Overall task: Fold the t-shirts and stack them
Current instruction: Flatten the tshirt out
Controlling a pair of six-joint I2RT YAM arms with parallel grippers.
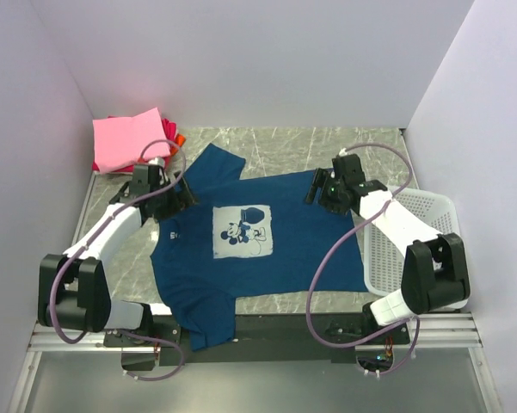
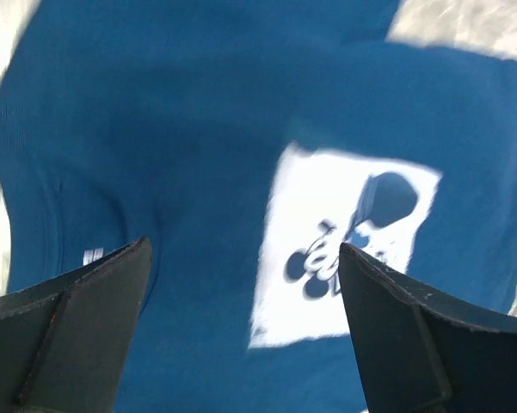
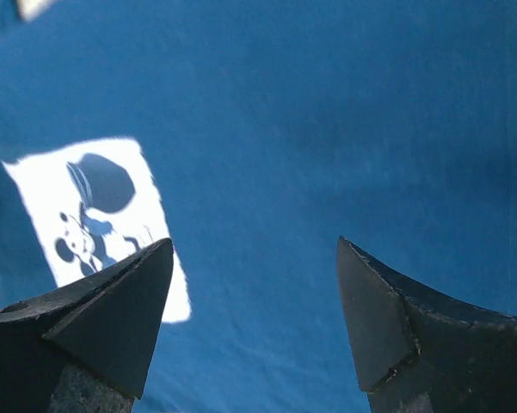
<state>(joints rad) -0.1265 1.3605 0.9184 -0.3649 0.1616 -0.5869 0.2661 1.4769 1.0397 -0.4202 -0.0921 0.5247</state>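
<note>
A dark blue t-shirt (image 1: 284,249) with a white square cartoon print (image 1: 241,234) lies spread flat on the marble table, one sleeve hanging over the near edge. My left gripper (image 1: 187,194) hovers over its collar end, jaws wide apart with nothing between them; its wrist view shows the blue t-shirt (image 2: 198,155) and the print (image 2: 344,249) below. My right gripper (image 1: 320,191) hovers over the shirt's far right corner, also open and empty above the blue t-shirt (image 3: 327,129). Folded pink (image 1: 125,140), magenta-red and orange (image 1: 180,138) t-shirts are stacked at the back left.
A white plastic mesh basket (image 1: 404,237) sits at the right, partly under the right arm. White walls close in the table on three sides. Bare marble (image 1: 275,142) shows behind the shirt and at the near right.
</note>
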